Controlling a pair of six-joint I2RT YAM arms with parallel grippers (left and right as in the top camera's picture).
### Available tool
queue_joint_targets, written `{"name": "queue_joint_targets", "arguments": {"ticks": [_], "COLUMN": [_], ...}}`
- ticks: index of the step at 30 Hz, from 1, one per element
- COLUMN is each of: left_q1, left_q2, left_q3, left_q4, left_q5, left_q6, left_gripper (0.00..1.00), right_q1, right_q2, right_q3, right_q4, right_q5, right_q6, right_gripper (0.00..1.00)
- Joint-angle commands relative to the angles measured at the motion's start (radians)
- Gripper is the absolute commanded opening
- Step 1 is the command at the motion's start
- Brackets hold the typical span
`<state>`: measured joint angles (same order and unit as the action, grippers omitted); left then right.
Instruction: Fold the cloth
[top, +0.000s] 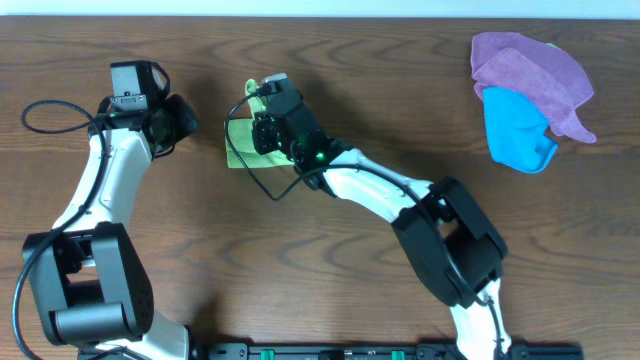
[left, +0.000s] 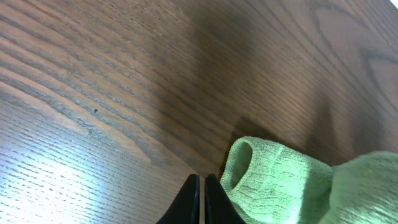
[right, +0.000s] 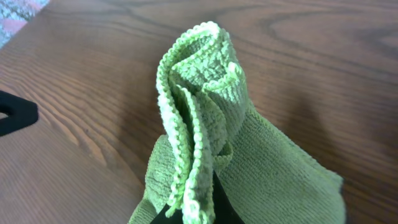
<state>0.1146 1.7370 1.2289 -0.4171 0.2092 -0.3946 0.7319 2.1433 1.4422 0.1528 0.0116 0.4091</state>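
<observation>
Three cloths: one yellow-green cloth (top: 238, 152), one purple cloth (top: 530, 68), one blue cloth (top: 515, 132) — last two touching, well away from both grippers. Two arms. The right gripper (right: 198, 211) is pinched tight on yellow-green cloth's bunched edge, fold standing up off table (top: 380, 70). The left gripper (left: 202, 198) has fingers pressed together, nothing held — same cloth just beside it.

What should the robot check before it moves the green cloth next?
1. Right gripper pinches the cloth: ok.
2. Left gripper free: ok, shut on nothing, beside the cloth.
3. Cloth lying flat: not ok, its raised edge is bunched.
4. Purple cloth and blue cloth out of the way: ok, far off.
5. Cloth corners lined up: cannot tell, partly hidden.
</observation>
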Motion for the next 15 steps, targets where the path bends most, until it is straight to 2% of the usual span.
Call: {"name": "queue_joint_targets", "arguments": {"ticks": [1, 15], "left_q1": [0.006, 0.012], "left_q2": [-0.025, -0.025], "left_q3": [0.02, 0.02], "left_q4": [-0.005, -0.005], "left_q5": [-0.008, -0.007], "left_q6": [0.026, 0.025], "left_gripper": [0.06, 0.06], "right_q1": [0.018, 0.034], "right_q2": [0.032, 0.068], "right_q3": [0.037, 0.05], "right_q4": [-0.005, -0.01], "right_q5": [0.007, 0.007], "right_q6": [-0.014, -0.024], "right_gripper": [0.01, 0.01]}}
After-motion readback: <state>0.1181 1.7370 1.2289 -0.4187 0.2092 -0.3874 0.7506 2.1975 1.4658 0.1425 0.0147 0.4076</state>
